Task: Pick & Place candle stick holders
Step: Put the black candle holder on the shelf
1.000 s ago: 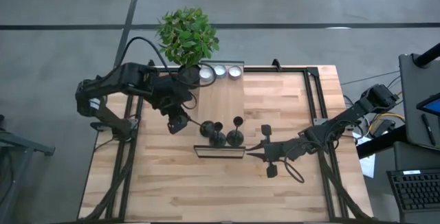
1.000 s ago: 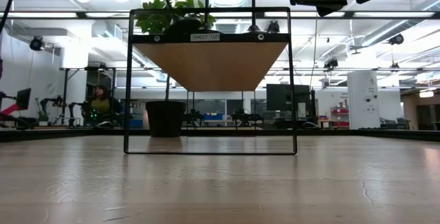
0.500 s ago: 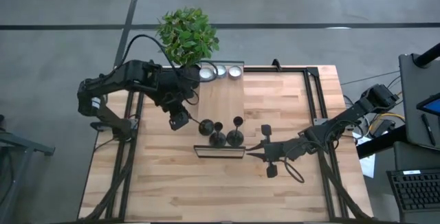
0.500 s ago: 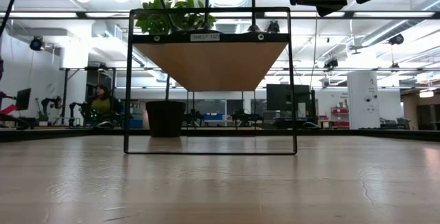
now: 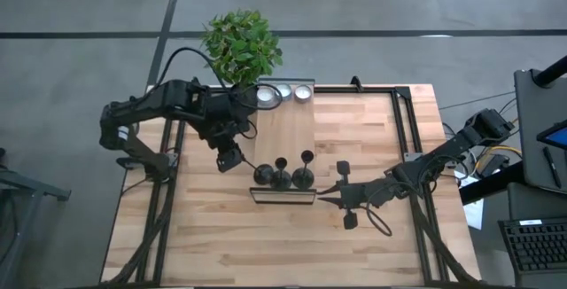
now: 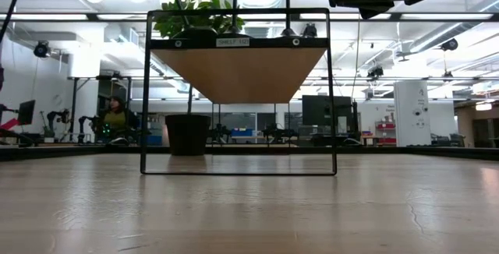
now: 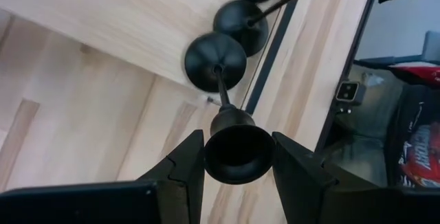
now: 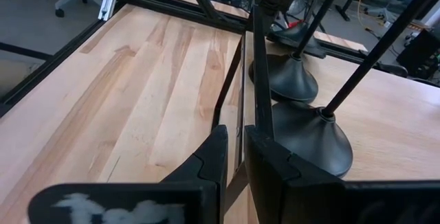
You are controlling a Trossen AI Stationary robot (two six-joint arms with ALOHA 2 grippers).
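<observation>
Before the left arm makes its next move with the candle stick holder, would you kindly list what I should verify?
1. Left gripper clamps the cup of the small black metal candle stick holder: ok.
2. Held holder upright: not ok, it leans toward the gripper.
3. Its domed base apart from the neighbouring black holder: cannot tell, they crowd together.
4. Right gripper apart from the left: ok, it waits across the holders.
5. Round silver tealights out of the way: ok, beside the plant.
</observation>
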